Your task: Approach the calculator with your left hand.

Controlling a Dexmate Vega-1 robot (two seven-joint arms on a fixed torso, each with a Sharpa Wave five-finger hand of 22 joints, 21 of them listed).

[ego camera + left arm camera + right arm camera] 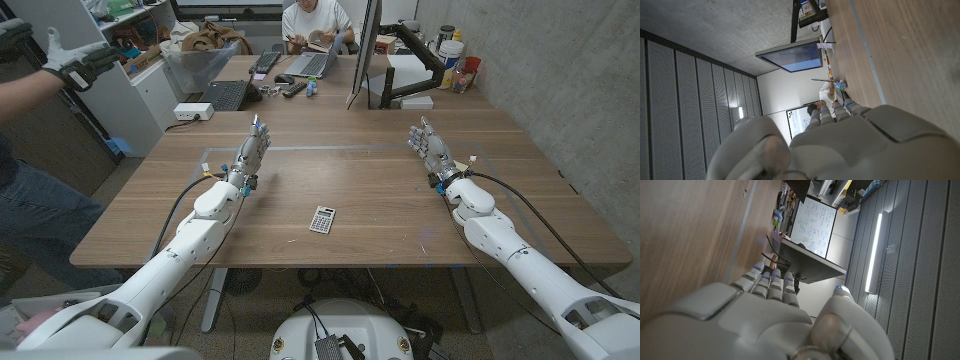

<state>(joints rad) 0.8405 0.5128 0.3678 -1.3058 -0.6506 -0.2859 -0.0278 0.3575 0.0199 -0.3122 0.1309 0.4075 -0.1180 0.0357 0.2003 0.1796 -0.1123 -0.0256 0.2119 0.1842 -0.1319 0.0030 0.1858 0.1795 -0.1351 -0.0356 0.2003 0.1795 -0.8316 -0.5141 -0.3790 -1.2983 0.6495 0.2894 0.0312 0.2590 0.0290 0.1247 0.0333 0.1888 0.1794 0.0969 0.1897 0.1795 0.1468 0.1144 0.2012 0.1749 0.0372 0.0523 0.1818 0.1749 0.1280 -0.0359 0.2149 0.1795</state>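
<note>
Since the calculator lies alone near the front middle of the tabletop, with nothing touching it, the job looks like it has hardly begun. It sits flat, keys up, a little tilted. The left hand is well apart from the calculator, off to the calculator's left and farther back. Its fingers are straight and spread a bit, reaching away from the robot, and it holds nothing. It seems to stand on its edge, not flat. So the reach is yet to be made: I think the left hand has to come back toward the robot and across to the right until it is just beside the calculator. The right hand is on the other side of the calculator, also well apart and farther back, fingers straight and holding nothing. Beyond the calculator, behind the tabletop, a person sits at another desk with laptops
</note>
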